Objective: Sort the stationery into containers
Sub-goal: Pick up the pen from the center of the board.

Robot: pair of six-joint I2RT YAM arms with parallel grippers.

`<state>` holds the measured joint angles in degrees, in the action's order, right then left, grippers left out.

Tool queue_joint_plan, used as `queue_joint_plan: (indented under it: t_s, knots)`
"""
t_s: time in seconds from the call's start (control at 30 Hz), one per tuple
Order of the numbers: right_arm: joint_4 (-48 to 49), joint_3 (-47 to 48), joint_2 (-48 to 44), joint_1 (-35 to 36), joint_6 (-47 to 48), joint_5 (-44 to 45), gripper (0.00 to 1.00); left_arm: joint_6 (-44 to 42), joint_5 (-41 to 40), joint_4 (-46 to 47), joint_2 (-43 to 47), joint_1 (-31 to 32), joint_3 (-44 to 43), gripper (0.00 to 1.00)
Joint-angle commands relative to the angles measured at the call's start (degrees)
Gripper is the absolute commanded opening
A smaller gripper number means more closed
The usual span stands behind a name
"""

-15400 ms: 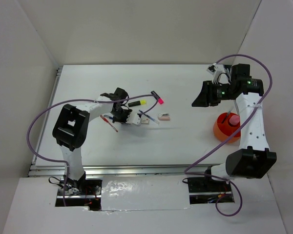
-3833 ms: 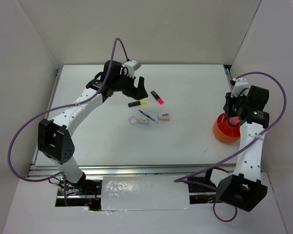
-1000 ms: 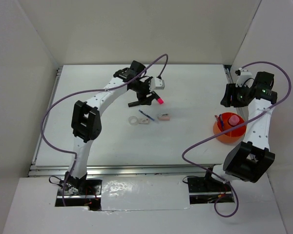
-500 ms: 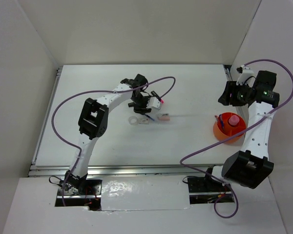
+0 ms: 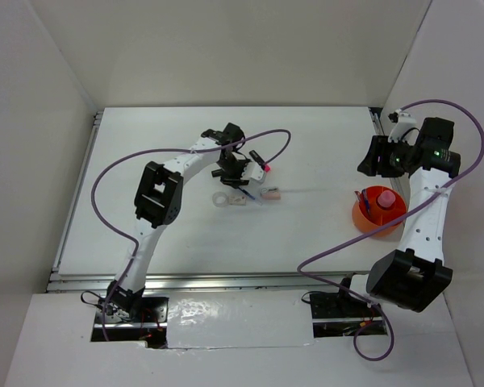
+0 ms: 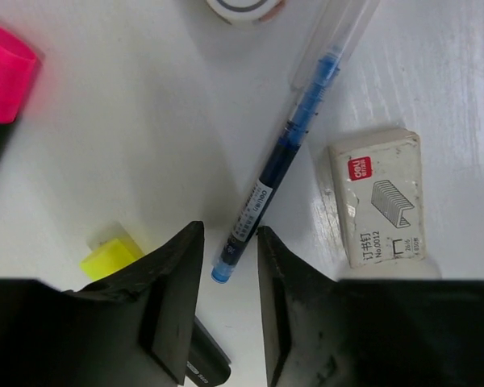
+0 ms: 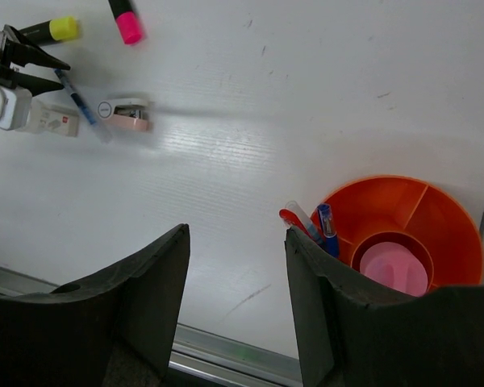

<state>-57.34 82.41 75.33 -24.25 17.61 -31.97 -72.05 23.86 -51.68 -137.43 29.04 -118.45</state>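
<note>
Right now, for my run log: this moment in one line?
left gripper: open, astride pen | right gripper: open, empty | cup: pens, tube

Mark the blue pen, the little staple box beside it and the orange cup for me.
blue pen (image 6: 276, 161), left wrist view, middle of the barrel.
staple box (image 6: 379, 197), left wrist view, centre of its printed top.
orange cup (image 7: 448, 226), right wrist view, bare inner wall.

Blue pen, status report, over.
Left gripper open, astride blue pen end. Pen flat on table, not gripped. Right gripper open, empty. Yellow-capped highlighter crowding left gripper's finger.
</note>
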Motion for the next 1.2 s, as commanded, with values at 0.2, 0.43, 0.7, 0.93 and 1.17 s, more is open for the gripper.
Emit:
queue_joint_plan:
  t_s: [0.2, 0.43, 0.7, 0.93, 1.17]
  knots:
    - [-1.9, 3.37, -2.2, 0.61, -0.55, -1.08, 0.58, -8.28, -3.81, -12.21, -5.48, 2.51, 0.85, 0.35]
    - [-2.34, 3.37, -3.0, 0.7, -0.29, -0.91, 0.57, -8.72, -6.71, -15.82, -7.59, 4.71, 1.73, 0.35]
    - [-2.51, 3.63, -4.05, 0.78, -0.38, -1.08, 0.57, -8.11, -9.0, -15.82, -6.72, 6.21, 2.62, 0.27]
    - [-2.6, 3.55, -5.72, 0.78, -0.55, -1.96, 0.57, 0.05, -9.19, 2.93, 0.9, 6.12, 10.31, 0.0]
    - [-1.81, 2.05, -8.0, 0.96, -1.17, -3.62, 0.57, 6.83, -5.58, 16.52, 13.4, 7.52, 17.38, 0.0]
